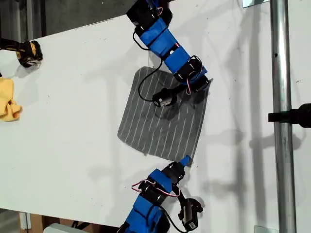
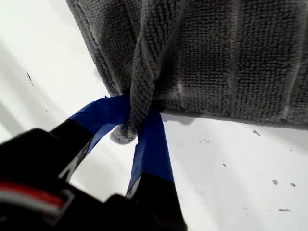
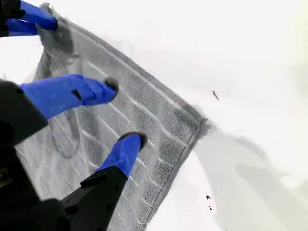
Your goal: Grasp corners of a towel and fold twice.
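Observation:
The dark grey striped towel (image 1: 163, 116) lies flat on the white table (image 1: 73, 126). My first gripper (image 1: 186, 160) is at the towel's near corner on the exterior view's right. In the first wrist view my first gripper (image 2: 130, 115) is shut on that corner (image 2: 126, 132), which is bunched between the blue fingers. My second gripper (image 1: 203, 86) hangs over the far corner on the exterior view's right. The second wrist view shows my second gripper (image 3: 124, 113) open over the towel (image 3: 163, 120), a little inside its corner (image 3: 197, 122), with one fingertip (image 3: 134, 140) low on the cloth. My first gripper (image 3: 33, 19) also shows there.
A small yellow cloth (image 1: 7, 99) and a black and yellow object (image 1: 29, 52) sit at the exterior view's left edge. A metal pole (image 1: 279, 116) with a black clamp (image 1: 291, 115) runs down the exterior view's right. The table's near edge is behind the first arm.

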`<state>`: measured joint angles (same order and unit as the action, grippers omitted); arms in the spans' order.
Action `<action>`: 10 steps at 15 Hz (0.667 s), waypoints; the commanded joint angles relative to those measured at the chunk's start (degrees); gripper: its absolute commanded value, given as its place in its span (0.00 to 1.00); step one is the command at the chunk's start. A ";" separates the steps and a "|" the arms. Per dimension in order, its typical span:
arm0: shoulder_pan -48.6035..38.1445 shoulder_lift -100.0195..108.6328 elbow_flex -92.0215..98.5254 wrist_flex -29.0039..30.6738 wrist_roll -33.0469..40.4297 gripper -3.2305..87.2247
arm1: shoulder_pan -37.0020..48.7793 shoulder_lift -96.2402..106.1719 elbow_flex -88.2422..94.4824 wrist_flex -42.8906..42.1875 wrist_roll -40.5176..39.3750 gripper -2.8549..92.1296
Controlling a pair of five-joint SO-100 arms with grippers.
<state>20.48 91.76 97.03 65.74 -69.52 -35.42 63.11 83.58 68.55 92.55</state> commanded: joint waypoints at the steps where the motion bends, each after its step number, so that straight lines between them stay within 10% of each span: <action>1: 0.35 -0.79 -3.52 2.46 -0.18 0.34 | -0.18 1.49 -1.67 0.44 0.18 0.03; 10: -2.99 -15.56 -3.43 -2.37 1.76 0.34 | -0.35 1.67 -2.37 0.62 0.44 0.03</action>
<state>18.54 76.46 95.80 64.42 -68.12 -35.42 63.02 83.23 68.64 92.55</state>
